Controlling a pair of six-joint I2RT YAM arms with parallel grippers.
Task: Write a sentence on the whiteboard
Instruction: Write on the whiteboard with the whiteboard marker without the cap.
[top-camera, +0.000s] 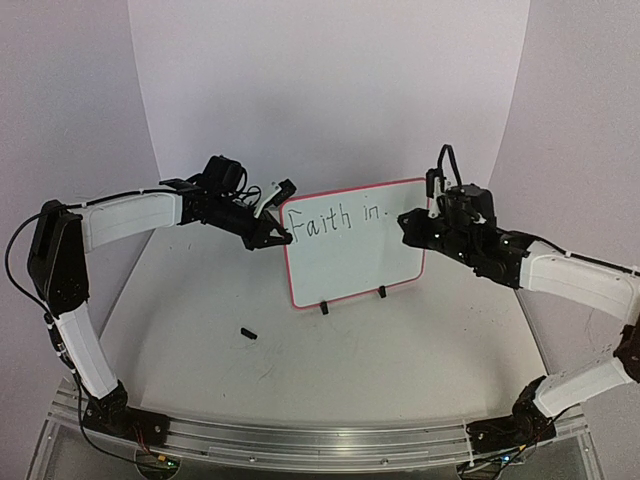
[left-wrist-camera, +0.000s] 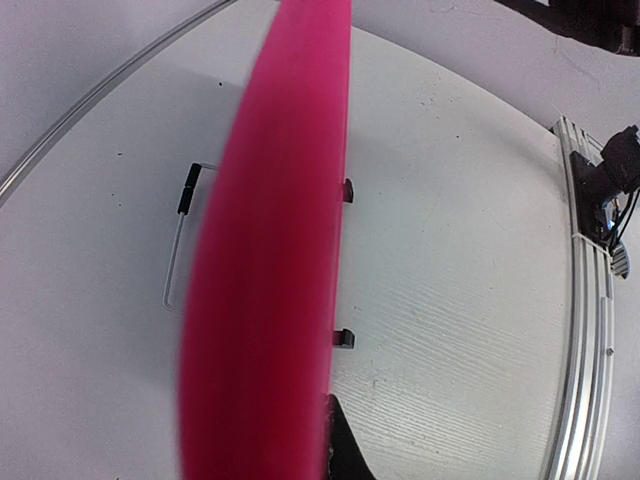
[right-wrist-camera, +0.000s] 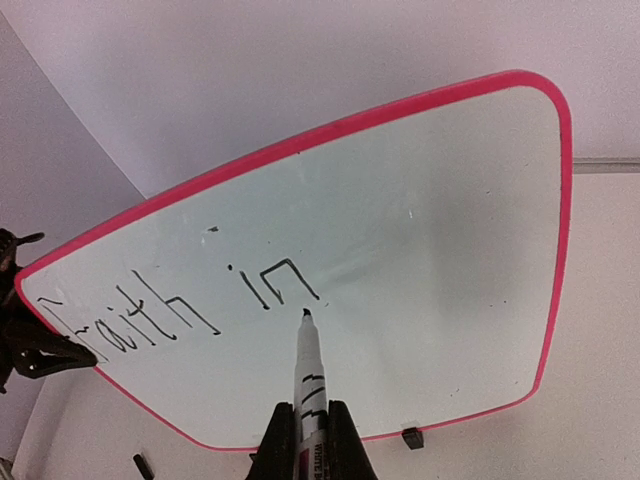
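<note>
- Right end effector (right-wrist-camera: 306, 428) clamps the marker (right-wrist-camera: 305, 365) upright, tip straight ahead, just past "in" of the sentence (right-wrist-camera: 175, 310).
- Bare whiteboard (right-wrist-camera: 430, 230) lies ahead and to the right.
- Left end effector (top-camera: 272, 236) pinches its edge.

We take this for a robotics lab bench: a white table (top-camera: 400, 350) with a curved white backdrop (top-camera: 330, 90) rising from its far edge, a metal rail (top-camera: 320, 435) along its near edge, and a left arm (top-camera: 130, 215) and a right arm (top-camera: 580, 280) bolted by its near corners.
</note>
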